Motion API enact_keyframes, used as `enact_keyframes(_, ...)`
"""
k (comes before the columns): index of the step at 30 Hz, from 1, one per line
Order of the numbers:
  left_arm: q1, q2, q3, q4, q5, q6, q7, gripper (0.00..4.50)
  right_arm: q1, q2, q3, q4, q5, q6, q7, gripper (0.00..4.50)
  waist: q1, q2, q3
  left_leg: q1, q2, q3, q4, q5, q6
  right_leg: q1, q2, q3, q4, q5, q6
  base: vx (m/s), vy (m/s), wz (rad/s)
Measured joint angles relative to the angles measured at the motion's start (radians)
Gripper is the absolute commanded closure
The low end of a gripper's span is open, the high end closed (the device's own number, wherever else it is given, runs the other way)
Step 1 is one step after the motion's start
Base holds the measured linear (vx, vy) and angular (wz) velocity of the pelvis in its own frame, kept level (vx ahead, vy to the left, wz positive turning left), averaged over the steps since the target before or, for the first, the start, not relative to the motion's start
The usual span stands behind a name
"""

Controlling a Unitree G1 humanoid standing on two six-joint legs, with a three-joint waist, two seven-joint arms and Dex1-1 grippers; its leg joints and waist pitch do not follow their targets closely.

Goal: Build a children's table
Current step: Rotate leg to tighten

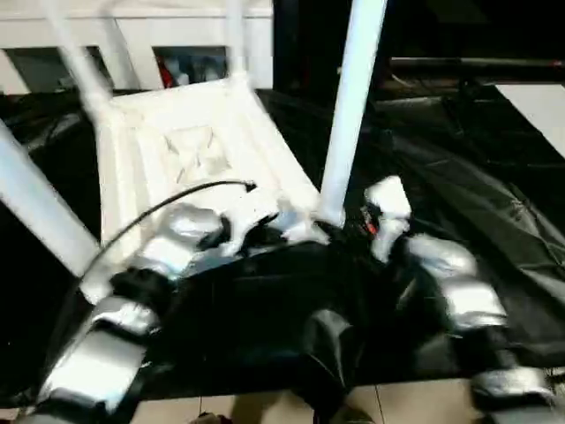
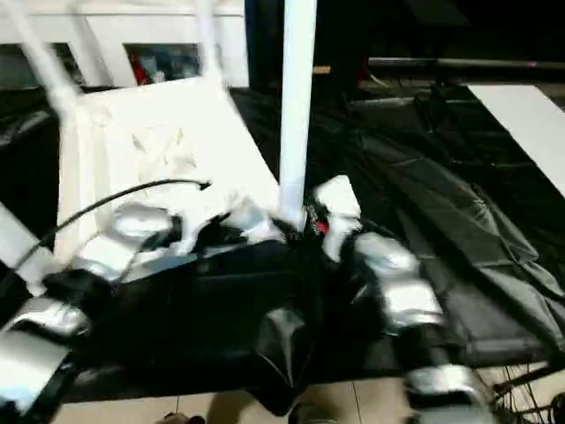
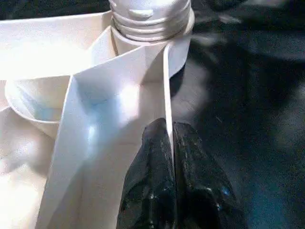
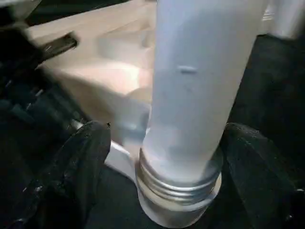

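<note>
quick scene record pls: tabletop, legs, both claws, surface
tabletop: upside down, ribbed underside up
near leg: upright in near corner socket, threads showing
other legs: standing at the far corners and the left one
left claw: shut on the tabletop's edge rib
right claw: fingers either side of near leg, gaps visible
surface: black sheet

I am looking down at a big black sheet point(image 1: 494, 221) spread out under my work. It is shiny and full of wrinkles. At the near edge I see a bit of pale tiled floor point(image 1: 415, 402). Far back there is a white rail with slats point(image 1: 132, 35), with something red and blue behind it. A flat white board point(image 2: 530, 124) lies off to my right.
</note>
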Motion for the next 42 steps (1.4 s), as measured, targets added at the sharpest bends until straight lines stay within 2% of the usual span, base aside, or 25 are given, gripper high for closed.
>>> enact_keyframes(2, 0.022, 0.029, -0.008, -0.027, -0.018, -0.024, -0.073, 4.5, 0.007, -0.03, 0.03, -0.015, -0.008, -0.007, 0.055, 0.59, 0.006, 0.0, 0.0, -0.001, 0.0, 0.0, 0.0, 0.0, 0.0, -0.001, 0.0, 0.0, 0.0, 0.0, 0.0, 0.0, 0.0, 0.0)
enact_keyframes(4, 0.034, 0.051, -0.02, -0.049, -0.034, -0.032, -0.14, 4.5, 0.007, -0.058, 0.053, -0.028, -0.022, -0.01, 0.095, 0.59, 0.018, -0.002, 0.001, -0.002, 0.0, 0.0, 0.0, 0.0, 0.0, -0.001, 0.0, 0.0, -0.001, 0.0, 0.0, 0.0, 0.0, 0.0)
enact_keyframes(7, 0.036, 0.053, -0.032, -0.06, -0.034, -0.035, -0.168, 4.5, 0.007, -0.071, 0.082, -0.037, -0.027, -0.011, 0.143, 0.59, 0.033, -0.004, 0.002, -0.002, 0.0, 0.001, 0.001, 0.0, 0.0, 0.0, -0.001, 0.0, -0.001, 0.0, 0.0, 0.0, 0.0, 0.0)
enact_keyframes(10, 0.037, 0.054, -0.032, -0.063, -0.034, -0.034, -0.175, 4.5, 0.012, -0.082, 0.106, -0.056, -0.029, -0.013, 0.18, 0.59, 0.033, -0.006, 0.004, -0.003, 0.0, 0.001, 0.002, 0.0, 0.0, 0.0, -0.001, 0.001, -0.001, 0.0, 0.0, 0.0, 0.0, 0.0)
enact_keyframes(19, 0.053, 0.077, -0.032, -0.127, -0.034, -0.01, -0.187, 4.5, 0.012, -0.104, 0.106, -0.063, -0.025, -0.022, 0.219, 0.59, 0.03, -0.024, 0.014, -0.003, 0.0, 0.001, -0.001, 0.0, 0.0, -0.002, -0.001, 0.001, -0.001, -0.001, 0.002, 0.0, 0.0, 0.0)
enact_keyframes(23, 0.063, 0.091, -0.031, -0.172, -0.036, 0.01, -0.198, 4.5, 0.012, -0.112, 0.106, -0.073, -0.02, -0.017, 0.233, 0.59, 0.029, -0.033, 0.024, -0.005, 0.0, 0.002, -0.002, 0.0, 0.0, -0.005, -0.001, 0.002, -0.001, -0.002, 0.003, 0.0, 0.0, 0.0)
enact_keyframes(26, 0.082, 0.109, -0.028, -0.237, -0.039, 0.034, -0.2, 4.5, 0.021, -0.121, 0.106, -0.1, -0.017, 0.0, 0.241, 0.59, 0.029, -0.039, 0.036, -0.006, 0.0, 0.003, -0.005, 0.0, 0.0, -0.009, -0.001, 0.003, -0.001, -0.003, 0.005, 0.0, 0.0, 0.0)
enact_keyframes(29, 0.097, 0.118, -0.02, -0.293, -0.045, 0.056, -0.204, 4.5, 0.022, -0.122, 0.106, -0.108, -0.011, 0.013, 0.249, 0.59, 0.027, -0.038, 0.046, -0.013, -0.001, 0.004, -0.007, 0.0, 0.0, -0.018, -0.001, 0.005, 0.0, -0.003, 0.004, 0.0, 0.0, 0.0)
enact_keyframes(32, 0.105, 0.127, -0.018, -0.333, -0.051, 0.074, -0.21, 4.5, 0.022, -0.121, 0.105, -0.113, -0.005, 0.017, 0.252, 0.76, 0.027, -0.039, 0.059, -0.014, -0.001, 0.005, -0.01, 0.0, 0.0, -0.02, -0.001, 0.004, -0.001, -0.003, 0.005, 0.0, 0.0, 0.0)
enact_keyframes(34, 0.105, 0.128, -0.016, -0.339, -0.053, 0.082, -0.216, 4.5, 0.022, -0.12, 0.104, -0.114, 0.003, 0.016, 0.251, 0.76, 0.027, -0.038, 0.061, -0.013, -0.001, 0.005, -0.012, 0.0, 0.0, -0.02, -0.001, 0.005, -0.002, -0.004, 0.006, 0.0, 0.0, 0.0)
enact_keyframes(42, 0.106, 0.133, -0.01, -0.361, -0.056, 0.094, -0.22, 4.5, 0.027, -0.109, 0.09, -0.133, 0.013, 0.025, 0.233, 1.6, 0.027, -0.035, 0.075, -0.013, -0.001, 0.006, -0.016, 0.001, -0.001, -0.02, -0.001, 0.005, -0.002, -0.008, 0.013, 0.0, 0.0, 0.0)
